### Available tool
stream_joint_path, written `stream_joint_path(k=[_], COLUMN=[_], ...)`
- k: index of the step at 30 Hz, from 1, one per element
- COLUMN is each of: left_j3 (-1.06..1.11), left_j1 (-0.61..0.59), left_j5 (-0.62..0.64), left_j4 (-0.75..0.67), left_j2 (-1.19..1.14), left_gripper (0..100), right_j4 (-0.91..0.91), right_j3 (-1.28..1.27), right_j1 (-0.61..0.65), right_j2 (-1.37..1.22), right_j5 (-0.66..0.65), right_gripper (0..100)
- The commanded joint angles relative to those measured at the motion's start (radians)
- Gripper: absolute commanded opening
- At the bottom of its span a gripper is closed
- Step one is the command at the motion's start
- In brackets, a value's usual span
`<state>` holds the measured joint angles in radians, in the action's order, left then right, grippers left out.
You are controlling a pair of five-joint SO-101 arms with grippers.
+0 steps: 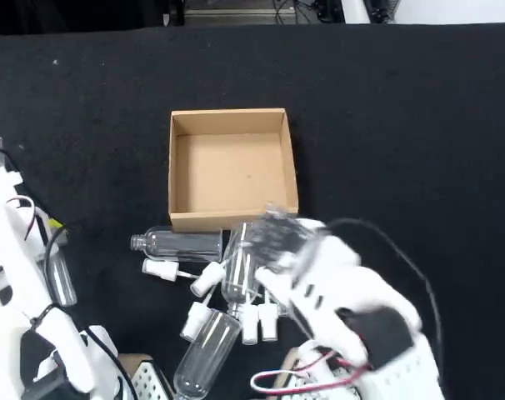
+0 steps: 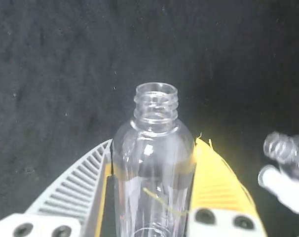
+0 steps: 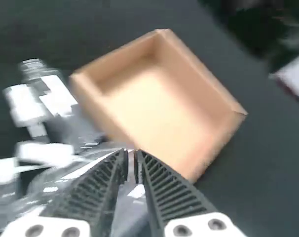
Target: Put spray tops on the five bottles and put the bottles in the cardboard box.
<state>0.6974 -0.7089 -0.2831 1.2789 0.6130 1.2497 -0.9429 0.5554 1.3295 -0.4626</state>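
While the left tool (image 2: 154, 142) is clamped on a clear bottle (image 2: 153, 163), one finger pressed to each side of the body, the bottle's threaded neck stands out past the fingertips with its mouth open and uncapped. This clamped bottle sits at the left edge of the black table (image 1: 402, 125), well apart from the cardboard box (image 1: 227, 171). The right tool (image 3: 131, 154) has its fingers drawn together, with no more than a thin slit between them, and hangs just beside the box's near wall, over the upper end of a second bottle (image 1: 238, 271) lying on the table. A third bottle (image 1: 182, 244) lies on its side along that same near wall, neck pointing away from the right tool. A fourth bottle (image 1: 207, 350) lies tilted nearer the table's front edge. Loose white spray tops (image 1: 161, 268) lie scattered among these three bottles, none fitted to a neck. The box sits upright and open in the middle of the table, and its floor is bare cardboard.
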Motion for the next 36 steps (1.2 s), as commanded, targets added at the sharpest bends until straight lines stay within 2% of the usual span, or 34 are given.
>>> stream_joint_path(k=[1,5,7,12,16,24,30,36], left_j3=[0.031,0.013,-0.012,-0.068,-0.104,-0.18,-0.245,-0.249], left_j1=[0.008,0.002,-0.042,-0.177,-0.246,-0.272,-0.274,-0.274], left_j5=[0.077,0.114,0.114,0.115,0.114,0.114,0.114,0.114], left_j4=[-0.103,-0.107,-0.103,-0.101,-0.101,-0.098,-0.003,0.003], left_j2=[0.011,-0.046,-0.074,-0.163,-0.258,-0.404,-0.41,-0.41], left_gripper=[11,11,11,11,11,11,11,11], right_j4=[-0.002,-0.011,-0.015,-0.017,-0.017,-0.114,-0.141,-0.204], right_j3=[0.064,0.087,0.114,0.157,0.185,0.214,0.216,0.211], right_j1=[0.201,0.298,0.315,0.362,0.359,0.351,0.353,0.353], right_j2=[-0.191,-0.4,-0.496,-0.659,-0.725,-0.869,-0.938,-1.007], right_j5=[-0.005,-0.052,-0.098,-0.414,-0.554,-0.569,-0.575,-0.575], right_gripper=[5.4,17.0,18.5,18.5,18.5,18.5,18.7,18.5])
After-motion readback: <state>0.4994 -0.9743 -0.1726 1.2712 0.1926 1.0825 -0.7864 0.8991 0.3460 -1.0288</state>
